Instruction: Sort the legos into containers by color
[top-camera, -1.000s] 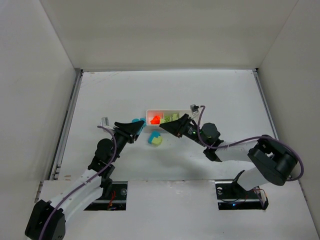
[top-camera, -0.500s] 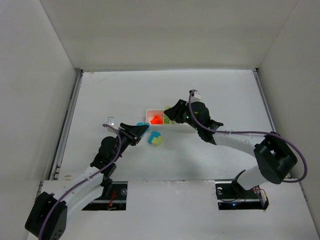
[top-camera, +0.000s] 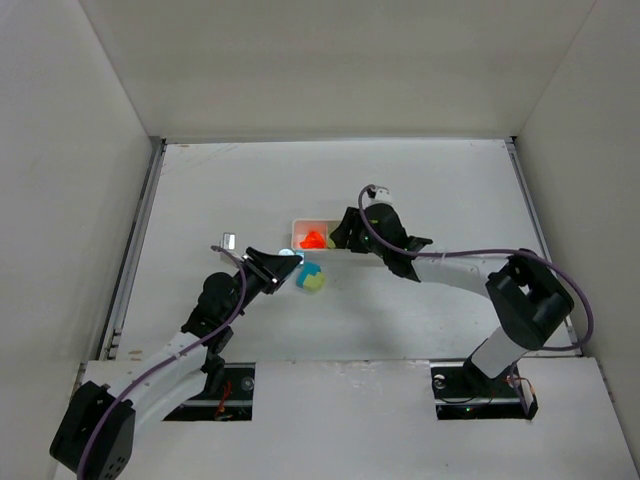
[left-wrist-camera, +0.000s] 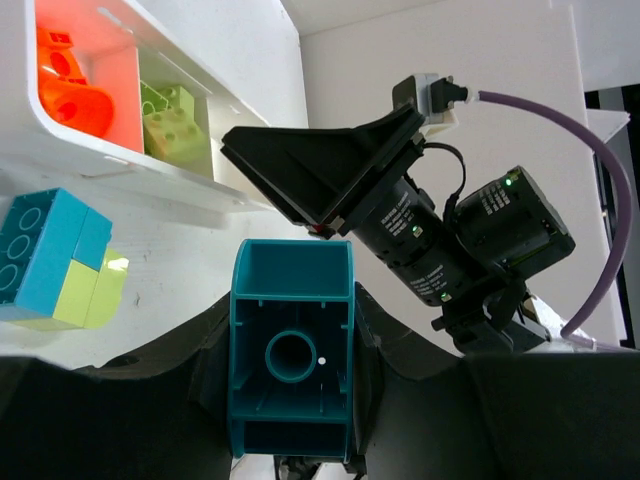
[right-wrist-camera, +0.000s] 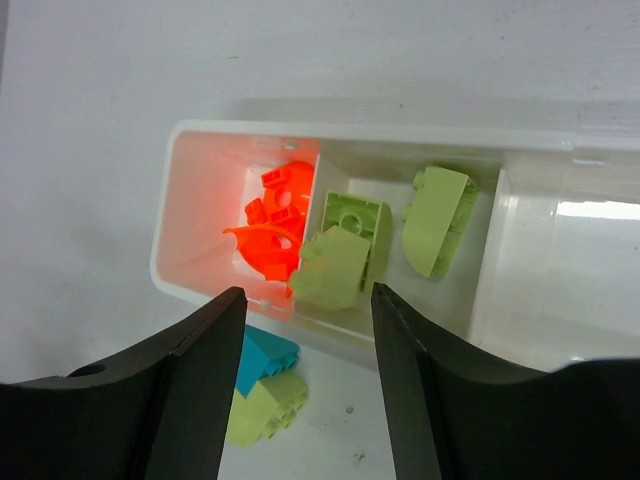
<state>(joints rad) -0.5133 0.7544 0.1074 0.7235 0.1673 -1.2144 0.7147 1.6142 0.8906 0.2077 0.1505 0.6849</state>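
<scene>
Since 1 s ago R gripper has swung down over the tray, and L gripper has carried its teal lego right, to just near the tray's left end. L jaws are clamped on the block's flat side walls (hollow underside faces the wrist cam); R jaws gape wide w/ nothing held, above orange-red legos in the left compartment and yellow-green legos in the middle. Looks light, rigid, slick plastic, so flat walls beat studs as a hold.

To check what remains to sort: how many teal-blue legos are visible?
2. One teal-blue lego is clamped in the left gripper; the other lies on the table beside the tray, touching a yellow-green lego. The arms may hide more.
</scene>
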